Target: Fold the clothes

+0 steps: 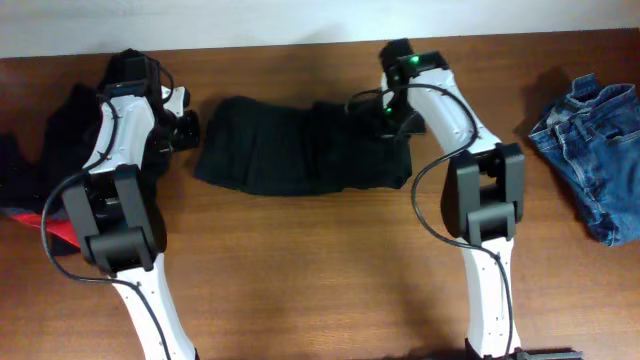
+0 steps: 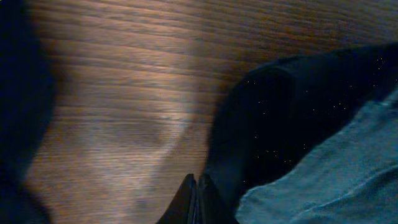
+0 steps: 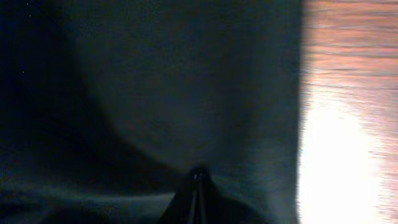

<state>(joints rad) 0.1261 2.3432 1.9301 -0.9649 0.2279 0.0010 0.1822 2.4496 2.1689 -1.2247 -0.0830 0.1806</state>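
The wooden table [image 1: 300,270] fills the overhead view, and the two white-and-black arms reach up it from the near edge, the left arm [image 1: 110,215] on the left side and the right arm [image 1: 480,195] on the right. Across the middle lies a black garment [image 1: 270,145], bunched into a broad, rumpled band that runs between the two arms' ends. At the far left sits a heap of dark clothes [image 1: 60,130], partly under the left arm, with a red-and-grey edge [image 1: 25,215] showing at its near side. At the far right, well apart from the black garment, blue denim jeans [image 1: 595,160] lie crumpled by the table's edge. The right gripper [image 1: 385,115] is down on the right part of the black garment; in its wrist view its fingers [image 3: 198,186] are pressed together on a pinch of the dark cloth, with creases running up to the tips. The left gripper [image 1: 188,128] sits at the garment's left end; in its wrist view the fingertips [image 2: 194,199] are pressed together right at the cloth's edge, with bare wood to one side, and whether any hem is caught between them cannot be told.
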